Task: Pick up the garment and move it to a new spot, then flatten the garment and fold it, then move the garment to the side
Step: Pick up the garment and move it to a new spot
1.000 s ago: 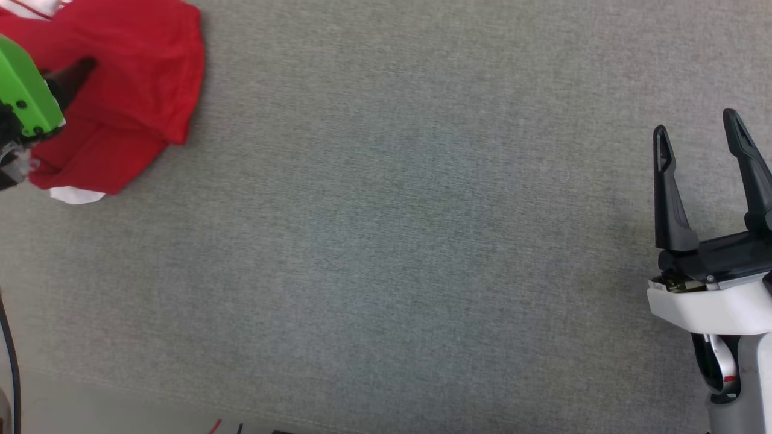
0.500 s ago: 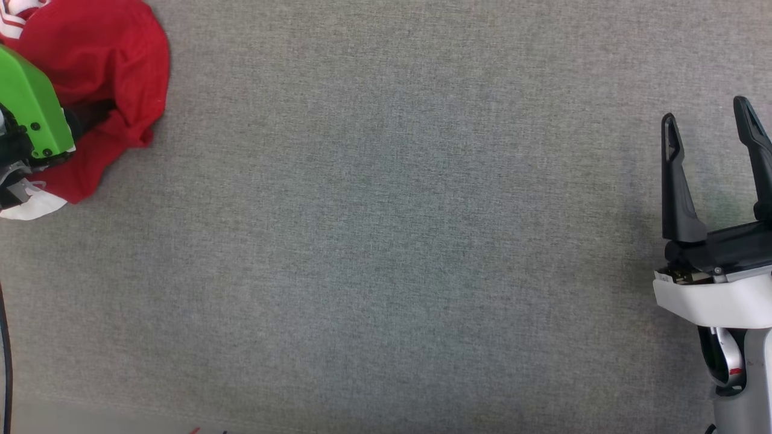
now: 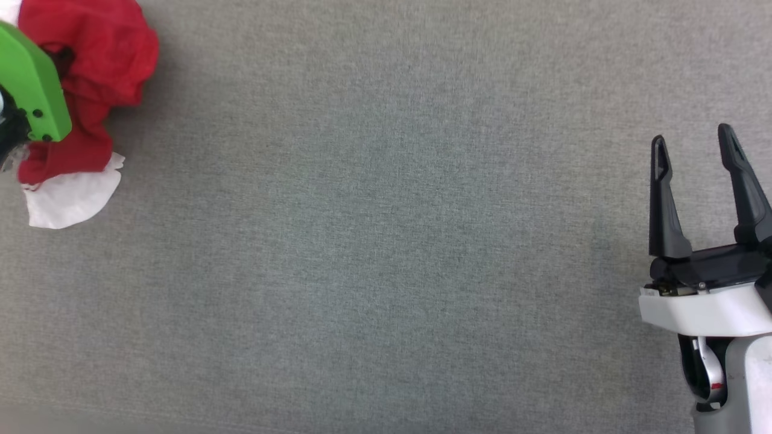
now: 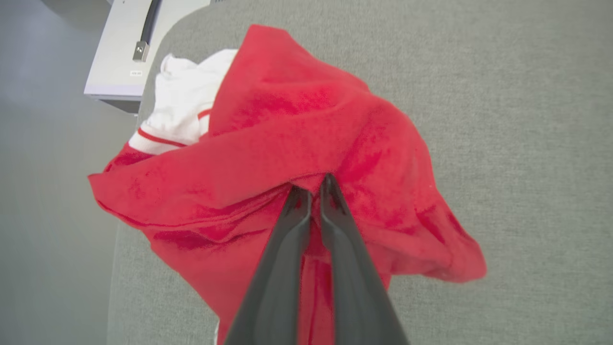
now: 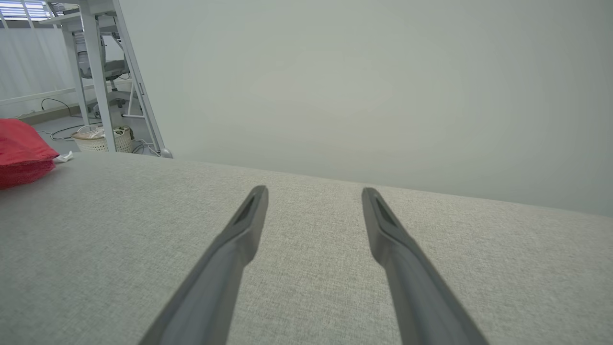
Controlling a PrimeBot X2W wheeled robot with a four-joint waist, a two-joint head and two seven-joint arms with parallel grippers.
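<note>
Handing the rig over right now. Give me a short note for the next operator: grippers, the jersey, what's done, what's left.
Left gripper: shut, pinching a red fold of the garment.
Right gripper: open, empty, above the grey surface.
Garment: bunched near the surface's left edge, a white sleeve showing.
Done: grasp taken.
Left: carry it to a new spot, flatten, fold, move aside.

Bunched red garment (image 3: 102,54), far left
</note>
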